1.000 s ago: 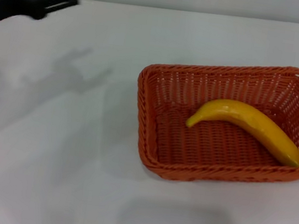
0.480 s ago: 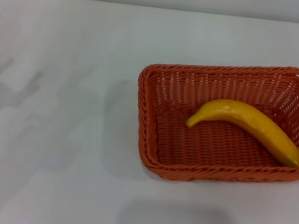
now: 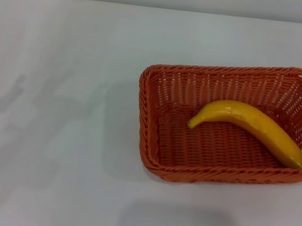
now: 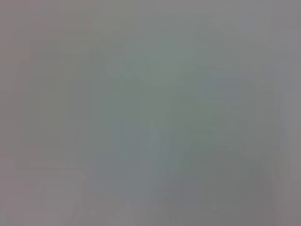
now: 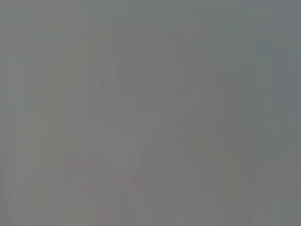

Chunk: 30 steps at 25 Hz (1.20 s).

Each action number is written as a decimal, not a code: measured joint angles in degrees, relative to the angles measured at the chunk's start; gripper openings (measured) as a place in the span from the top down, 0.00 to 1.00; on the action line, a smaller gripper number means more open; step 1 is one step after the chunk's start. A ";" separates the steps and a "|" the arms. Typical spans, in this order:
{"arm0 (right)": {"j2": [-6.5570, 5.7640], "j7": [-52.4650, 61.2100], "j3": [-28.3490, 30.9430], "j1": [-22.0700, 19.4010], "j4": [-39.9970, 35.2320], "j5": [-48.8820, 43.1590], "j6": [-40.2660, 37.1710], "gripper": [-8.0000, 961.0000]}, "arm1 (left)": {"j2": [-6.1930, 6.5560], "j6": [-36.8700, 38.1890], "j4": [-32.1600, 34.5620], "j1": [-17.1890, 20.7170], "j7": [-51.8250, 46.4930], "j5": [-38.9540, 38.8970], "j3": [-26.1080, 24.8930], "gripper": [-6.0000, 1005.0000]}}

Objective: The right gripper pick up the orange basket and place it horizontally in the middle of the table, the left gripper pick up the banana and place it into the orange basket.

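Note:
The orange basket (image 3: 154, 130) stands on the white table (image 3: 60, 78) at the right of the head view, its long side running left to right. Inside it lies the yellow banana (image 3: 250, 128), slanting from the basket's middle down toward its right front corner. Neither gripper shows in the head view; only faint arm shadows fall on the table at the far left. Both wrist views show a plain grey surface with nothing on it.
The table's back edge (image 3: 154, 8) runs along the top of the head view. The basket's right end reaches the right border of that view.
The left gripper, seen a second ago at the upper left, has drawn off to the left and out of the head view. Basket and banana have not moved.

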 joint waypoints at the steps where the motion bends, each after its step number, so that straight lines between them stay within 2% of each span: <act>1: 0.08 0.00 0.01 0.00 0.01 0.07 0.00 0.14 | 0.00 -0.09 0.53 -0.33 0.40 -0.53 0.00 0.20; 8: 0.28 -0.34 0.31 0.08 3.40 1.89 0.00 0.14 | 0.24 -2.09 2.44 -1.65 1.60 -5.20 -0.52 0.20; 15: 0.33 -5.10 0.29 0.15 6.88 3.74 -0.03 0.14 | 0.27 -2.89 2.31 -1.28 1.69 -6.23 -1.29 0.20; 24: -0.43 -2.76 -0.46 0.03 6.97 3.47 -0.88 0.14 | 0.10 -6.68 2.19 2.35 1.82 -7.88 -4.32 0.20; 30: -0.55 -2.94 0.00 -0.93 6.51 3.58 -1.00 0.14 | -0.01 -8.36 5.35 2.23 2.55 -8.00 -4.42 0.20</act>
